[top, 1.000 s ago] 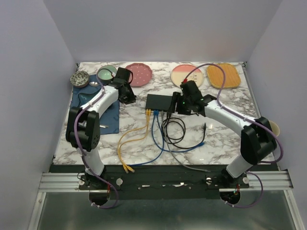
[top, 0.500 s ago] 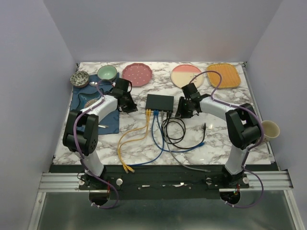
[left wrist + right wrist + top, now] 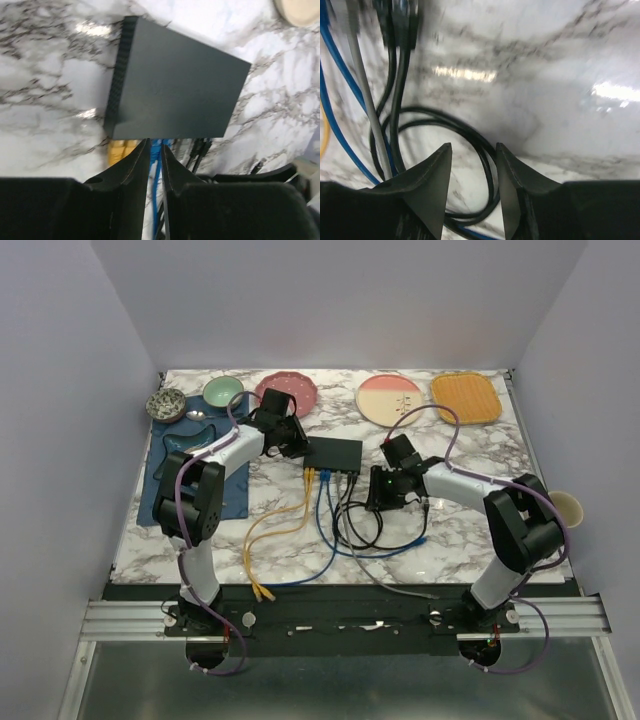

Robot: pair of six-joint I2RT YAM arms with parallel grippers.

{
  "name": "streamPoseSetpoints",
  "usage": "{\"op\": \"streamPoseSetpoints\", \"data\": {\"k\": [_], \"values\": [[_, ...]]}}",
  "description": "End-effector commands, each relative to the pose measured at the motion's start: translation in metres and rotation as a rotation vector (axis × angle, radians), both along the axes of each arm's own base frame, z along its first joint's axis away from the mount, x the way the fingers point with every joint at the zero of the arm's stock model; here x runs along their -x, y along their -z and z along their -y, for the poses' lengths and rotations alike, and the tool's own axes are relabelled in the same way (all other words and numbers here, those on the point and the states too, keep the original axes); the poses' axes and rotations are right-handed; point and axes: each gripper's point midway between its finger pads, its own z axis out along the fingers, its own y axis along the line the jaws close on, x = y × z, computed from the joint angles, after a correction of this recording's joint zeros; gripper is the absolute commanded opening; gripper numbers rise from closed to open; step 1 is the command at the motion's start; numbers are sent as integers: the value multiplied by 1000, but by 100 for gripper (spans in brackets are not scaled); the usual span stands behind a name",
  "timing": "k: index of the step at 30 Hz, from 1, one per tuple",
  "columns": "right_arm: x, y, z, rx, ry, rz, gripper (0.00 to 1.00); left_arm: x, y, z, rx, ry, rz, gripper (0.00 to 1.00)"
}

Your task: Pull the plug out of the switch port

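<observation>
The switch lies flat near the middle of the worktop, its socket edge facing the arm bases. Yellow plugs, a blue cable, a grey cable and a black cable all run out of that edge towards us, so every plug looks seated.

We read the split of roles this way. The left arm reaches forward and bends inward, bringing the left end effector to the switch's left near corner, probably to brace the box against a pull. Its fingers are drawn almost together, leaving only a thin slit, and they pinch nothing.

The right arm folds low across the worktop, its wrist turned toward the cables. The right end effector is spread and empty, hanging over the coiled black cable, short of the sockets. We judge that it is lining up on that cable, and no pull has begun.
</observation>
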Motion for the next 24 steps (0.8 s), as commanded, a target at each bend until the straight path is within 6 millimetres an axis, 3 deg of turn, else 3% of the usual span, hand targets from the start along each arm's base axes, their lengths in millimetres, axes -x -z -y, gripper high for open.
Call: {"op": "streamPoseSetpoints", "data": {"k": [1,3,6,10,11,15,17,19,20,21,24], "values": [[69,17,10,101,-180,-160,50,-20,-11,27,102,33,7,28],[85,19,12,172,-249,-175,51,-26,-11,31,114,36,7,28],[82,12,21,224,-207,-124,54,-33,-15,32,116,34,27,28],[35,-34,40,292,2,118,59,-47,-24,19,83,-17,83,28],[18,-55,43,266,80,197,59,-51,-30,15,81,-37,109,28],[-39,-95,29,58,249,373,54,-66,-34,-16,33,-165,139,28],[-59,-93,27,-40,319,336,49,-66,-28,-32,-22,-219,118,28],[-84,-75,17,-97,341,260,40,-65,-18,-44,-71,-252,83,28],[-92,-74,9,-172,329,197,37,-60,-6,-52,-115,-277,44,28],[-104,-58,3,-182,333,139,35,-57,-1,-57,-129,-291,25,28],[-120,-45,-3,-208,373,105,33,-47,18,-67,-128,-336,-31,27]]}}
